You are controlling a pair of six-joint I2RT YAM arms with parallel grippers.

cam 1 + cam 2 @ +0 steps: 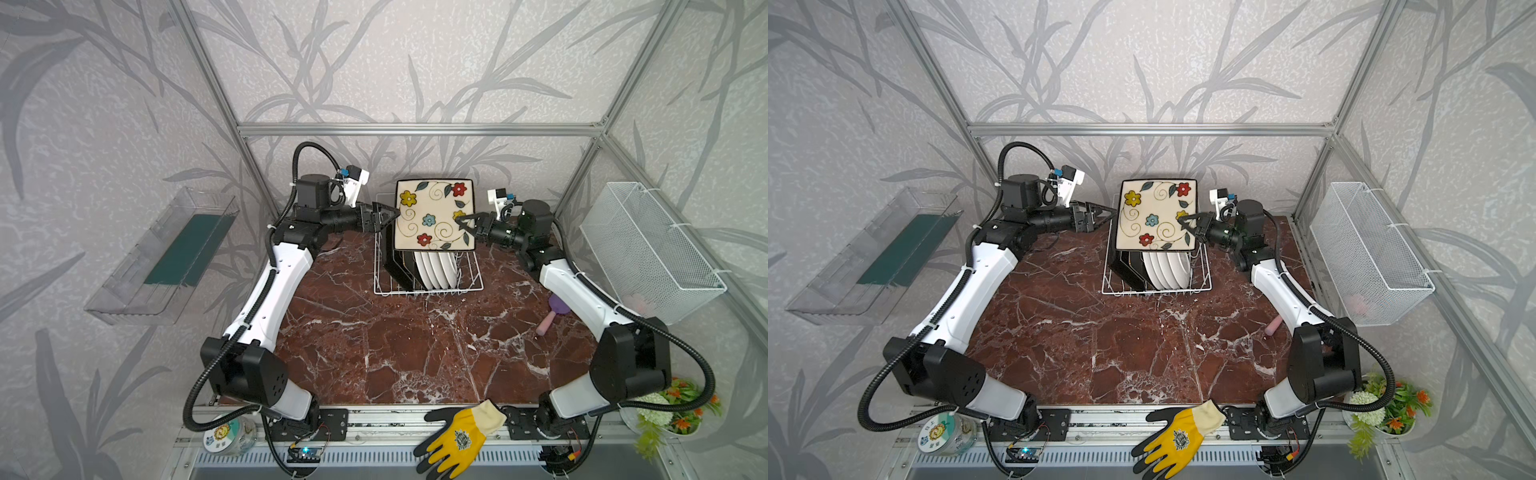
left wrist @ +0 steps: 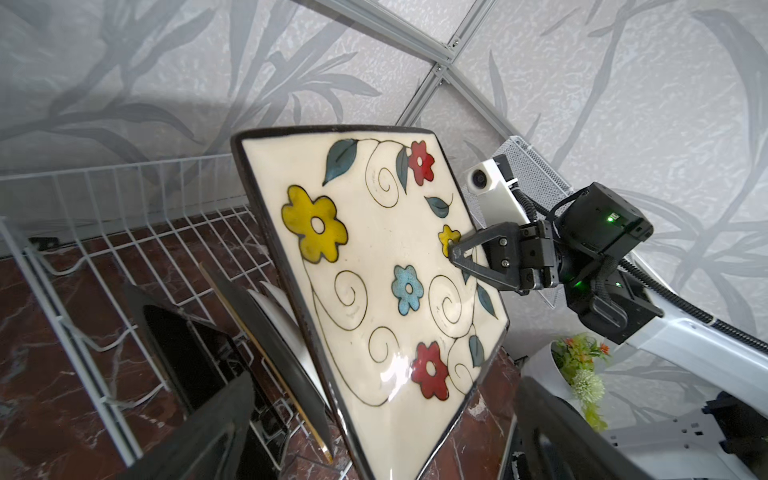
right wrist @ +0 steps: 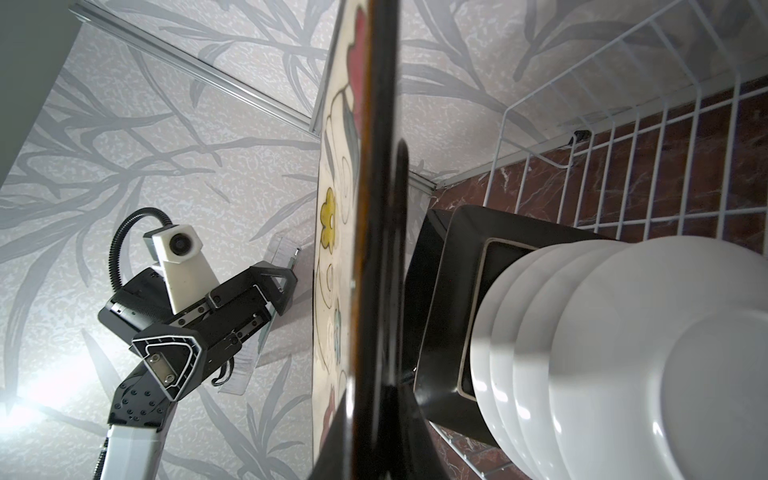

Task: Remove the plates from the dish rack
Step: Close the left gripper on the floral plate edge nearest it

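Both top views: flowered square plate (image 1: pixel 434 216) is upright over the dish rack (image 1: pixel 471 283), cream face to the front. Can't tell whether its bottom edge clears the wires.

Left wrist view settles the grip: right gripper (image 2: pixel 455 251) is clamped on the plate's edge at the small yellow flower, one finger on the face.

Right wrist view adds what the top views blur: left gripper (image 3: pixel 228 328) has its jaws wide apart, just beside the plate's far edge, with a gap showing (no contact). It also shows the plate's black back.

In the rack: four round white plates (image 1: pixel 436 270) on edge, backs to that camera, with black-backed plates (image 1: pixel 397 266) leaning just behind them.

Right of the rack, a mesh basket (image 1: pixel 648 249) on the wall holds something pink (too blurred to name). Left of the rack, a clear tray (image 1: pixel 137 291) holds a green pad (image 1: pixel 187 249).
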